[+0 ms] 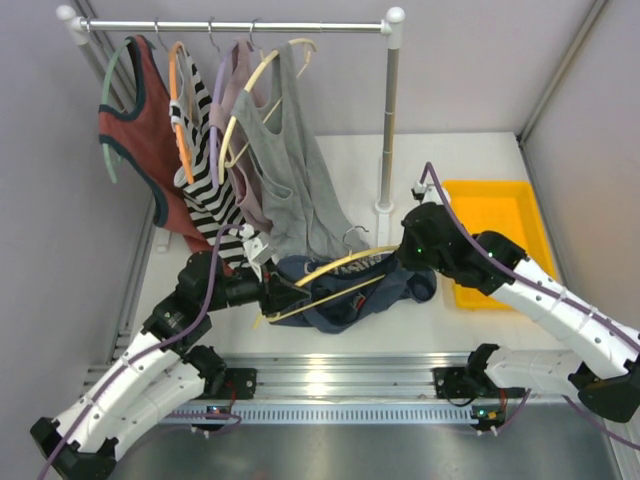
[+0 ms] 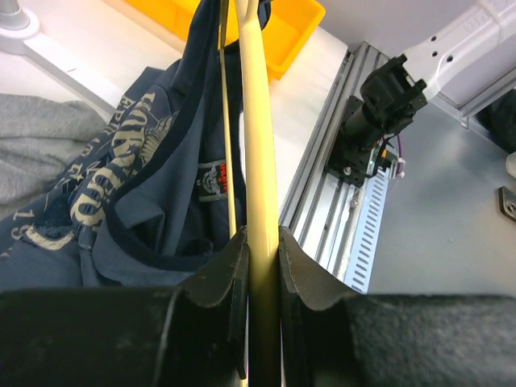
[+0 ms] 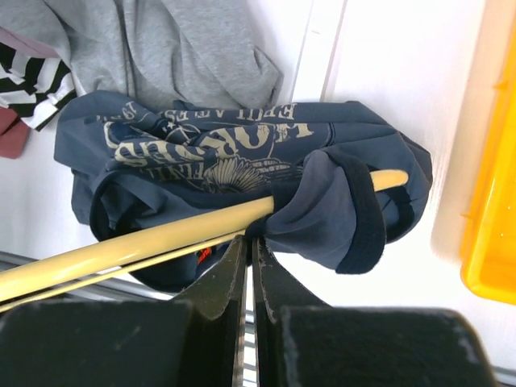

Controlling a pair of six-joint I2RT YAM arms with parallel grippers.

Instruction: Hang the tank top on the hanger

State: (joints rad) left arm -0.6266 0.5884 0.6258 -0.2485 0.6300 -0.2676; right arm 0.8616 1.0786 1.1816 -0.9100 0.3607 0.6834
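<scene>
Gripping hanger in left pincer; right pincer pinches tank top near bin.

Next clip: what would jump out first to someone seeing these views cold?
The navy tank top lies bunched mid-table, with one shoulder pulled over an end of the yellow hanger. The left gripper is clamped on the hanger's arm, and the right gripper sits shut just below the wrapped fabric. Behind them, the rack is crowded with hung tops.
</scene>
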